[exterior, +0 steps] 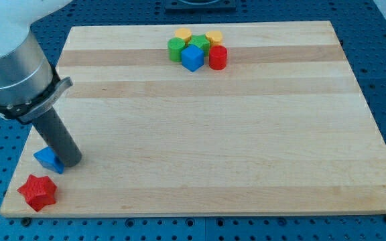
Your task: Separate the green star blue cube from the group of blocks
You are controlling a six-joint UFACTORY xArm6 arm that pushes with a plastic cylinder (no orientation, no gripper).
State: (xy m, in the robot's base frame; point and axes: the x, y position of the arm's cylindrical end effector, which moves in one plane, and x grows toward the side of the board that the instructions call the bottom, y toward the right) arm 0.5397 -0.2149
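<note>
A tight group of blocks sits at the view's top centre of the wooden board (213,134). The blue cube (192,57) is at the group's front. The green star (199,43) is just behind it. A green cylinder-like block (175,49) is on the left, a red cylinder (218,57) on the right, an orange block (183,34) and a yellow block (214,36) at the back. My tip (72,161) is far away at the view's bottom left, touching a small blue block (47,158).
A red star (37,191) lies near the board's bottom left corner, just below the small blue block. The arm's grey body (12,60) fills the view's upper left. A blue perforated table surrounds the board.
</note>
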